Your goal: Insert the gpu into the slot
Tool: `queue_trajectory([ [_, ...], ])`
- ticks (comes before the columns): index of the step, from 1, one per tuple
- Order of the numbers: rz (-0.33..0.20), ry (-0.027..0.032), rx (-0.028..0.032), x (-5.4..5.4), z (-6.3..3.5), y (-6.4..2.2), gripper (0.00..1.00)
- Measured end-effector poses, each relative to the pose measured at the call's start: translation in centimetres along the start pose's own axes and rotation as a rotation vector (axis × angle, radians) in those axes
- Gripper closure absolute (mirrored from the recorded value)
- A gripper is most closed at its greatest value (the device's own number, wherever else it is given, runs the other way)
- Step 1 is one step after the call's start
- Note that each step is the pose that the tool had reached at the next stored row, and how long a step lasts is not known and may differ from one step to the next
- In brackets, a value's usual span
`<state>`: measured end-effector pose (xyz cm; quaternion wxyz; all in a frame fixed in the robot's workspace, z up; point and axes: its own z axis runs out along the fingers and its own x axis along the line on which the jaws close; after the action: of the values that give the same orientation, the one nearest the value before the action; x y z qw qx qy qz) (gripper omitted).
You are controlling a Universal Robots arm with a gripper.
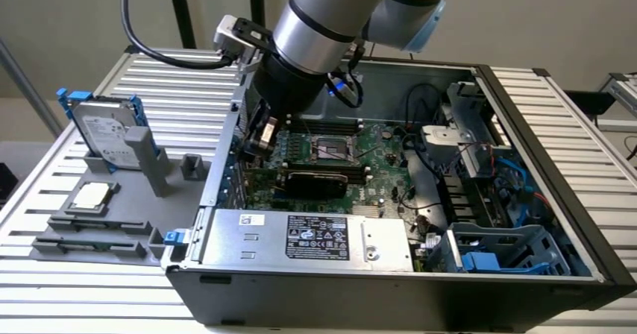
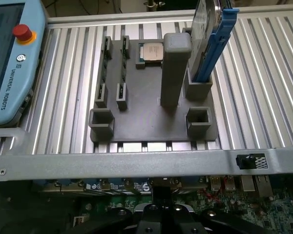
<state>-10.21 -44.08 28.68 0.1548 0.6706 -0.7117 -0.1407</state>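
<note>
One claw point(image 2: 163, 214) low over the green motherboard point(image 1: 383, 144), shut on nothing.

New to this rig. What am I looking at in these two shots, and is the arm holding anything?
It is one robot arm reaching into an open computer case. The exterior view looks down from off the arm; the wrist view comes from a camera on the arm, looking over the case edge. Inside the case are the green motherboard, the gpu, a black card lying on the board, and a silver power supply. Beside the case, a grey fixture carries a hard drive and a CPU chip. The gripper sits low over the board; it holds nothing.
</note>
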Motion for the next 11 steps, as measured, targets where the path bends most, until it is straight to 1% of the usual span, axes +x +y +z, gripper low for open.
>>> queue_trajectory([
  [7, 0.003, -0.001, -0.0003, -0.22, -0.08, -0.02, 0.89],
  [11, 0.008, -0.0035, -0.0004, -0.34, -0.17, 0.03, 0.89],
])
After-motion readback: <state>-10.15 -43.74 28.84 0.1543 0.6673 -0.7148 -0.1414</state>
